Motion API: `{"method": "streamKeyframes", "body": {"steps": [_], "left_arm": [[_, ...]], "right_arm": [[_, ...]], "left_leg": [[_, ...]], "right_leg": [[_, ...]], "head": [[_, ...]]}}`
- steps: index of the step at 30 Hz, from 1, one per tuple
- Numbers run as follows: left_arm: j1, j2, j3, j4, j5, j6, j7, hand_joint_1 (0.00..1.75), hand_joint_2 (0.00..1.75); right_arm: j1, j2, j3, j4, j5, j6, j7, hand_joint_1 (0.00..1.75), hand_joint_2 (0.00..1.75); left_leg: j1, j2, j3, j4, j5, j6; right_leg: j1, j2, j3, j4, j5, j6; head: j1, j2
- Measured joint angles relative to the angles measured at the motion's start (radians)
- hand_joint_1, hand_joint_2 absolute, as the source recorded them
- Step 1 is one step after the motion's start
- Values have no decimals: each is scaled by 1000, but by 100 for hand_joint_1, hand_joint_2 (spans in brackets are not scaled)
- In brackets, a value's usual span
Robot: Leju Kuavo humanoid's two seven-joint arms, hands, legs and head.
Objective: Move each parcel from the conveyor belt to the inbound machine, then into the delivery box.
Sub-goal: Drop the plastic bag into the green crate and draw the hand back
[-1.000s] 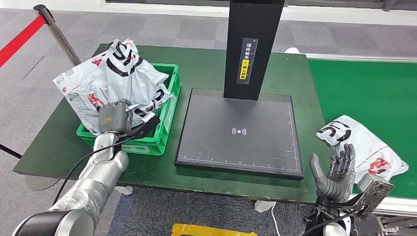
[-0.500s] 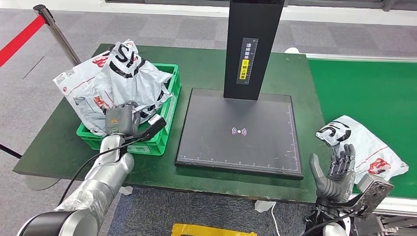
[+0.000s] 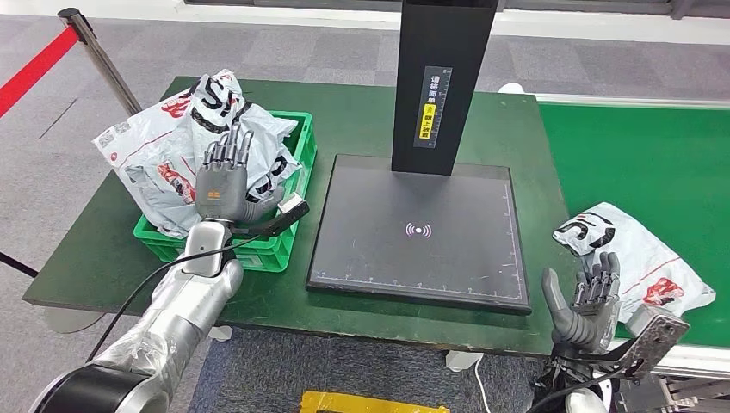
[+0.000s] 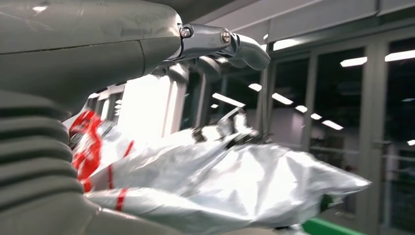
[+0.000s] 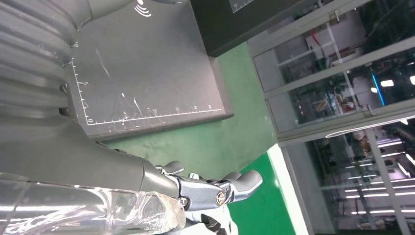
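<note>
Both of my hands hold nothing. My left hand (image 3: pixel 222 176) is raised over the green crate (image 3: pixel 291 225), its fingers (image 3: pixel 232 151) spread and pointing up, palm turned toward the heap of grey parcels (image 3: pixel 176 146) piled in that crate. From the head view I cannot tell whether the fingertips touch the top bag. The left wrist view shows crumpled silver-grey plastic with red print (image 4: pixel 205 171) just beyond the hand, with the fingers stretched free above it.

My right hand (image 3: pixel 588 297) stands upright at the near right corner of the table (image 3: pixel 103 258), fingers apart and palm facing inward, toward the inbound machine. In the right wrist view the fingers (image 5: pixel 215 188) stretch out over green surface, open and empty.

One parcel (image 3: pixel 633 258), a grey bag with black and red print, lies on the green conveyor belt (image 3: pixel 654 155) just beyond the right hand, at the belt's near left edge; hand and bag look apart.

Between the two hands sits the inbound machine (image 3: pixel 422 228), a flat black platform with a white wireless mark at its middle and a black post (image 3: pixel 441 77) rising from its far edge. Nothing lies on the platform. At the far left a red barrier strap (image 3: pixel 34 69) runs from a metal pole.
</note>
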Motion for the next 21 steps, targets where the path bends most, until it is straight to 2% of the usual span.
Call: {"method": "streamKeyframes", "body": {"steps": [7, 13, 20, 21], "left_arm": [[11, -3, -95, -74, 0, -9, 30, 0, 0], [105, -61, -118, -248, 0, -57, -92, 0, 0], [148, -97, -119, -342, 0, -70, -108, 0, 0], [151, -99, -119, -348, 0, -70, -109, 0, 44]], "right_arm": [[1, 0, 0, 15, -13, -4, -5, 0, 175], [4, 2, 0, 18, -8, -10, -8, 0, 175], [6, 4, 0, 22, -8, -14, -8, 0, 175], [6, 4, 0, 23, -8, -14, -8, 0, 175]], "left_leg": [[0, 0, 0, 0, 0, 0], [-1, 0, 0, 0, -1, 0], [-1, 1, 0, 0, -1, 0], [0, 1, 0, 0, -1, 0]], "right_leg": [[0, 0, 0, 0, 0, 0], [-1, 0, 0, 0, 0, 0], [0, 0, -1, 0, 0, 0], [0, 0, 0, 0, 0, 0]], "head": [[0, 0], [0, 0], [0, 0], [0, 0]]}}
